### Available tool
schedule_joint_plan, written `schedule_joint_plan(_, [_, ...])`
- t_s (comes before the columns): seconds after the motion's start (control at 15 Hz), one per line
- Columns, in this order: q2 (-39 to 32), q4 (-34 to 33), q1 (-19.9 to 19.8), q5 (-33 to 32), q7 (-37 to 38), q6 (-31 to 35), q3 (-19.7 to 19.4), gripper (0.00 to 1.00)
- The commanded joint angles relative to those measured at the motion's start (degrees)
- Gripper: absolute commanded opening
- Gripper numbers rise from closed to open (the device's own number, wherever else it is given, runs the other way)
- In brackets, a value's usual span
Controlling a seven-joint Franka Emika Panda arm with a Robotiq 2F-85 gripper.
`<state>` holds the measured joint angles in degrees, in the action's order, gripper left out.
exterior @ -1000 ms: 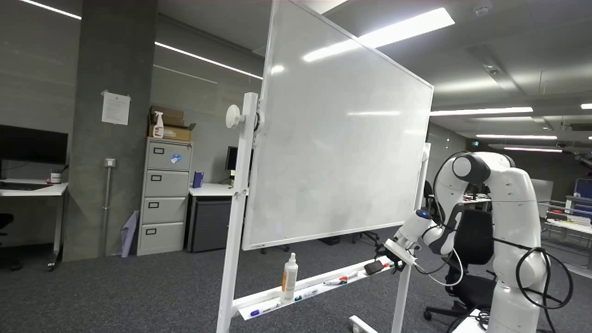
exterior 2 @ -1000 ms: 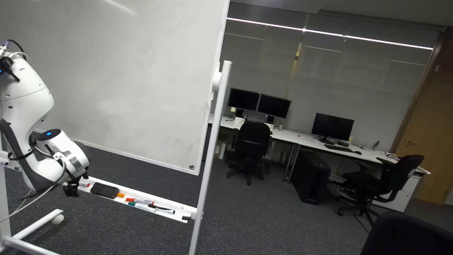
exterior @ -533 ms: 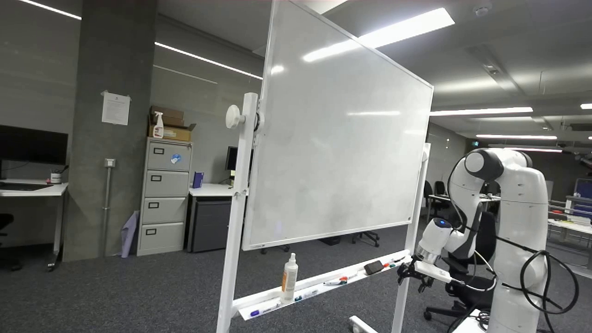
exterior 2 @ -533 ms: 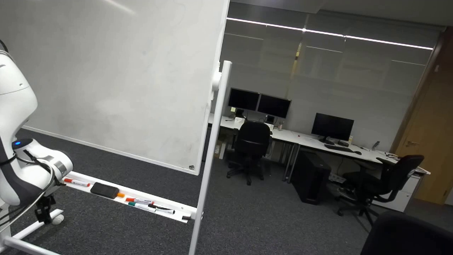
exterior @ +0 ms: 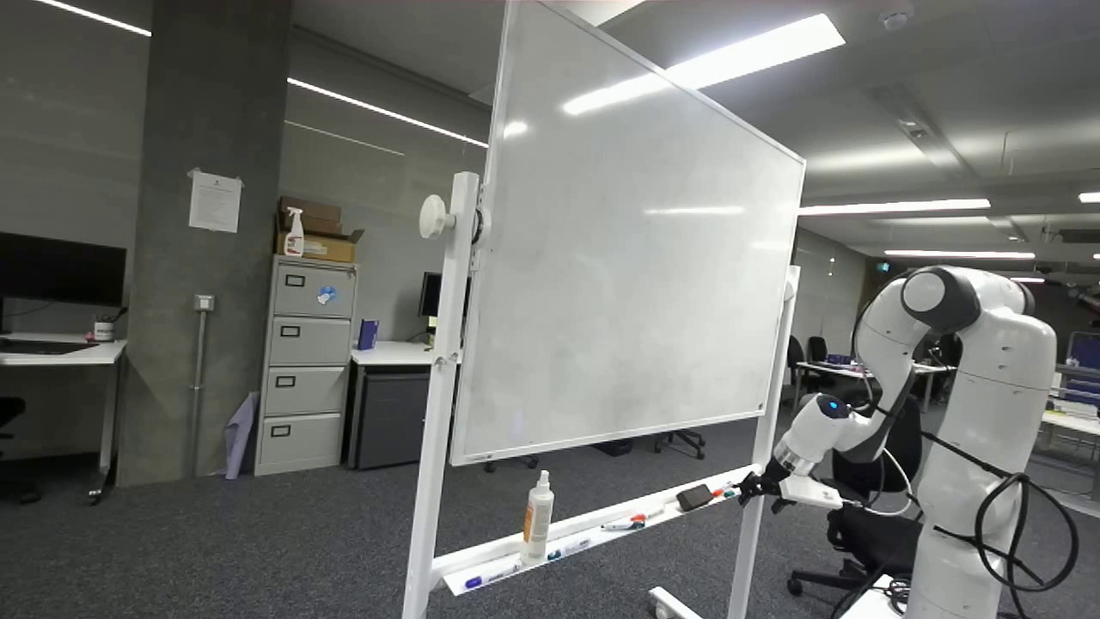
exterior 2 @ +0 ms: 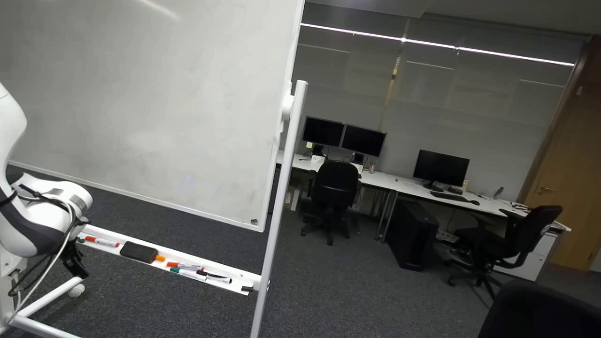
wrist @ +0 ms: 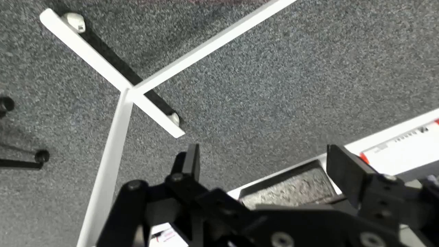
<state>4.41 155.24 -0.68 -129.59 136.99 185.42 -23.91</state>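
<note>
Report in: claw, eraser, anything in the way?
Claw open, nothing held. Eraser on the tray, ungripped. Red marker close beside it, possibly in the way.

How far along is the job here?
Done: no finished step stands out; the whiteboard eraser and markers rest on the pen tray. In hand: nothing; the fingers stand open and empty, near the tray. Left: perhaps a grasp, judging by the empty fingers, though that isn't certain.

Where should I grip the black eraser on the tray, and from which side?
I'd come from above and close across the narrow width of the black eraser, mid-length, since it lies lengthwise along the tray. Avoid the end where an orange tip shows.
</note>
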Motion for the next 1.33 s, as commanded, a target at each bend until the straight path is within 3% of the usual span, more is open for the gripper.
schedule_joint_plan(0.0, [10.0, 1.6, -1.1, -0.3, -1.0, -0.6, 1.8, 1.0])
schedule_joint_plan(0.33, [15.8, 0.1, -5.8, 0.9, -1.4, 3.6, 6.0, 1.0])
schedule_joint_plan(0.4, [17.3, 1.6, -5.9, 8.5, -10.2, 4.3, 4.5, 1.0])
schedule_joint_plan(0.67, [15.5, 2.5, -7.3, 21.8, -22.7, 5.4, 5.2, 1.0])
schedule_joint_plan(1.27, [15.6, 2.7, -7.4, 22.8, -23.8, 5.5, 5.2, 1.0])
